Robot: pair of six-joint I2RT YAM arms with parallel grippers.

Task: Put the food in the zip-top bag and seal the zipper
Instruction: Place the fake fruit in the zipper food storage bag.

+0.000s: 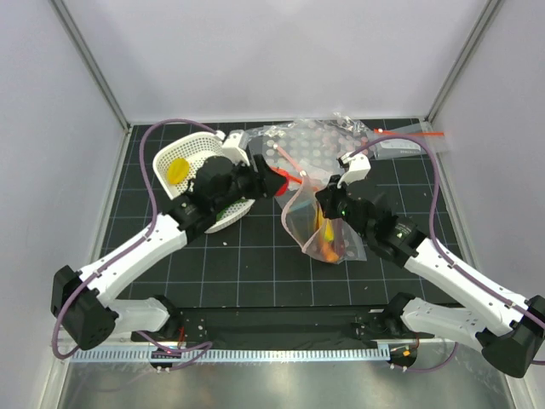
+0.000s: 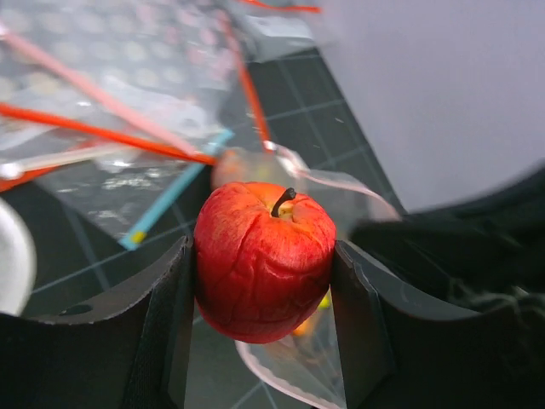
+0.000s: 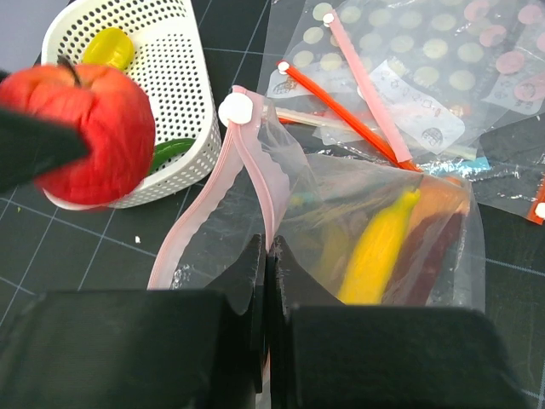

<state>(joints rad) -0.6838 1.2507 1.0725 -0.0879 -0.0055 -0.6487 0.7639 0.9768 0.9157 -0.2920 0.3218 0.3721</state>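
Note:
My left gripper (image 1: 271,182) is shut on the red apple, held in the air just left of the bag's mouth; the piece also shows in the right wrist view (image 3: 89,132). The clear zip-top bag (image 1: 330,239) stands open at mid-table. My right gripper (image 3: 270,247) is shut on its pink zipper strip (image 3: 254,158), holding one side of the mouth up. Inside the bag lie the yellow banana (image 3: 375,256) and an orange-brown piece (image 3: 438,204). The white basket (image 1: 162,162) holds the yellow round piece (image 1: 178,170) and a green bit (image 3: 170,152).
A pile of other clear zip bags (image 1: 315,141) with red and pink strips lies behind the open bag. One more bag (image 1: 400,141) lies at the back right. The basket stands upright at the left. White walls close in the black mat.

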